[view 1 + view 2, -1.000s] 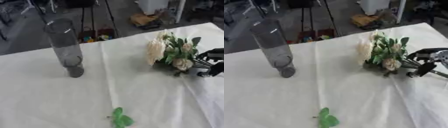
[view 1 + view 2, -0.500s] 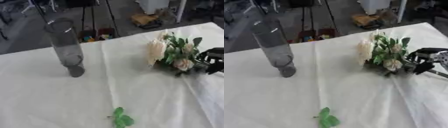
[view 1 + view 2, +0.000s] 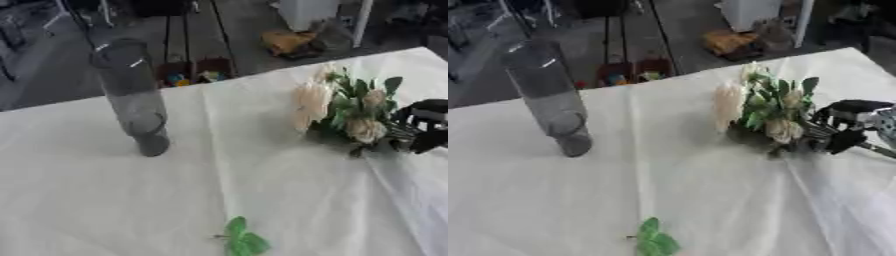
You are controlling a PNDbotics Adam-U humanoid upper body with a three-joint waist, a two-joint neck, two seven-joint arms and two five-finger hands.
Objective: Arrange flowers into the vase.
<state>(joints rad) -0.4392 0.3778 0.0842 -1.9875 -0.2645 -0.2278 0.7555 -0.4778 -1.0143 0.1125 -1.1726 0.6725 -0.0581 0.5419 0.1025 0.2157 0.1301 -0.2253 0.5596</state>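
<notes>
Standing upright at the far left of the white-covered counter (image 3: 105, 200), the tall clear vase (image 3: 131, 95) holds nothing. A loose green leaf sprig (image 3: 243, 241) lies near the front edge, well apart from it. Far right, the bunch of cream flowers (image 3: 767, 107) lies on the cloth, its stem end at the right hand (image 3: 842, 127), whose dark fingers curl round the stems.

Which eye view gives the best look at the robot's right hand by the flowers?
The right eye view: the right hand shows more fully at the flowers, fingers curled at the stem end, with silver wrist visible. The left eye view cuts it off at the picture's right edge.
</notes>
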